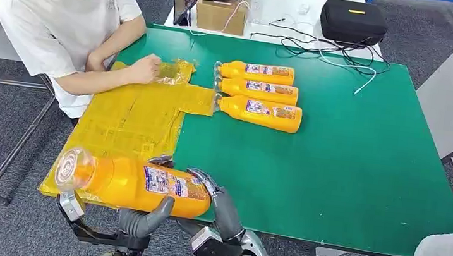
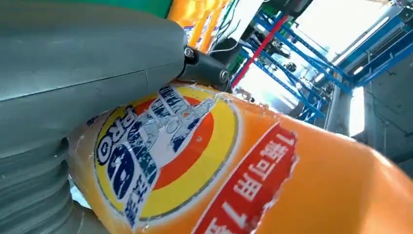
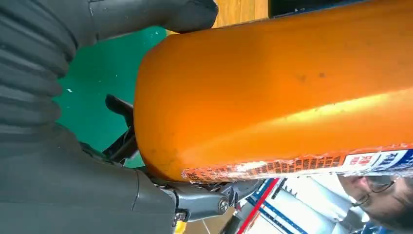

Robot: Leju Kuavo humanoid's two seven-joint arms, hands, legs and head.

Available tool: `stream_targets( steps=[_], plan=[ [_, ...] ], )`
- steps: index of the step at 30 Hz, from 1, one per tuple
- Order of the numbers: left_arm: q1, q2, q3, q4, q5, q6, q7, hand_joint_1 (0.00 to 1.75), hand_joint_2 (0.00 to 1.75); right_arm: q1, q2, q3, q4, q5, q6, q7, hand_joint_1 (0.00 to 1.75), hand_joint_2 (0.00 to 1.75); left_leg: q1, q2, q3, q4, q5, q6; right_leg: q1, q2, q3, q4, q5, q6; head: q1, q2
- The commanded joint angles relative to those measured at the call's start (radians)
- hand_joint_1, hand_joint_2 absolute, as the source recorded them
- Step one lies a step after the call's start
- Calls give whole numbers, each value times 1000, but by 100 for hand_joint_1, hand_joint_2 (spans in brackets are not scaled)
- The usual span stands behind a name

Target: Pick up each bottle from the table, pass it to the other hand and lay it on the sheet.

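Observation:
I hold an orange bottle [image 1: 135, 185] lying sideways above the table's near edge, its clear cap end over the near corner of the yellow sheet [image 1: 130, 118]. My left hand [image 1: 146, 217] grips it from below at the middle, thumb curled up the label. My right hand [image 1: 219, 202] grips the base end. The left wrist view has the bottle's label [image 2: 160, 151] under the grey thumb [image 2: 87, 53]. In the right wrist view, the thumb [image 3: 146, 17] and fingers wrap the bottle's base [image 3: 272, 87]. Three more orange bottles [image 1: 258, 72] [image 1: 259, 91] [image 1: 262, 113] lie side by side at the table's back.
A person in a white shirt sits at the far left, one hand [image 1: 144, 68] on the sheet's far end. The green table [image 1: 348, 153] is bare on the right. Behind it stands a white table with a cardboard box [image 1: 221, 14], a black case [image 1: 353, 20] and cables.

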Motion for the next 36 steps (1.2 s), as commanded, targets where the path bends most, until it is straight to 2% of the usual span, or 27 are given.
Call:
stream_targets(
  steps=[1,2,5,6,11,15,18,19,21,22,23,28,30,32,33,35,36],
  plan=[
    [-60,8,-43,7,56,-92,25,175,175,25,-25,-7,76,13,17,29,45,175,2,-5,4,0,-1,-2,2,-5,6,-1,-2,-2,0,0],
    [-60,8,-43,7,56,-92,25,175,175,25,-25,-7,76,13,17,29,3,175,1,-5,2,-1,0,-1,2,-5,4,-1,-1,-2,0,0],
    [-58,8,-41,9,62,-97,30,175,175,31,-19,-9,65,30,-3,38,0,175,1,-4,3,0,-1,-1,1,-5,5,-1,-2,-2,0,0],
    [-61,5,-36,14,71,-98,39,175,175,20,-28,-4,70,39,-13,43,0,0,1,-4,2,-1,0,-1,1,-4,4,-1,-1,-2,0,0],
    [-71,-1,-16,30,75,-84,55,175,175,6,-41,-33,80,15,-14,31,0,0,1,-4,3,-1,0,-1,1,-4,5,-1,-1,-2,0,0],
    [-67,-4,14,42,12,3,40,175,175,20,-49,-54,65,14,-43,28,0,0,1,-2,4,-1,-1,-2,1,0,6,-1,-1,-3,0,0],
    [-70,0,38,61,-199,192,-54,175,175,35,-65,-74,34,22,-75,23,0,0,1,-4,3,-1,0,-2,1,-3,6,-1,-1,-2,0,0],
    [-70,-1,48,68,-308,306,-102,175,175,43,-69,-81,18,24,-84,21,0,0,1,-3,3,-1,-1,-2,1,-1,5,-1,-1,-2,0,0],
    [-72,4,54,78,-359,354,-120,175,175,50,-74,-87,4,25,-89,21,0,0,1,-2,4,-1,-1,-2,1,-1,6,-1,-1,-3,0,0],
    [-73,-7,72,80,-478,480,-120,175,175,59,-76,-100,-15,27,-103,21,0,0,1,-2,2,-1,-1,-1,1,-2,5,-1,-1,-2,0,0],
    [-74,-11,86,80,-544,538,-120,175,175,64,-80,-108,-27,29,-112,19,0,0,0,-3,2,-1,0,-1,1,-2,4,-1,-1,-1,0,0],
    [-82,-57,168,101,-626,614,-120,175,175,78,-92,-165,-62,24,-123,13,0,0,1,-2,3,0,-1,-2,1,-1,5,-1,-1,-2,0,0],
    [-92,-46,178,106,-695,689,-120,175,175,87,-90,-186,-72,24,-128,6,0,0,0,-3,1,0,0,-1,1,-2,3,-1,0,-1,0,0],
    [-110,-22,177,136,-835,827,-120,175,175,97,-88,-206,-88,18,-140,-8,0,0,1,-3,2,0,-1,-2,1,-2,5,-1,-1,-2,0,0],
    [-115,-16,178,140,-829,827,-120,175,175,99,-90,-207,-91,18,-139,-8,0,0,0,-3,1,-1,0,-1,0,-2,3,-1,0,-1,0,0],
    [-128,-74,319,201,-1022,827,-120,175,175,110,-86,-226,-110,9,-155,-15,0,0,1,-3,2,-1,0,-2,1,-2,5,-1,-1,-2,0,0],
    [-135,-66,321,208,-1015,827,-120,175,175,111,-87,-227,-114,9,-153,-15,0,0,0,-3,2,-1,0,-1,0,-1,4,-1,0,-2,0,0]
  ],
)
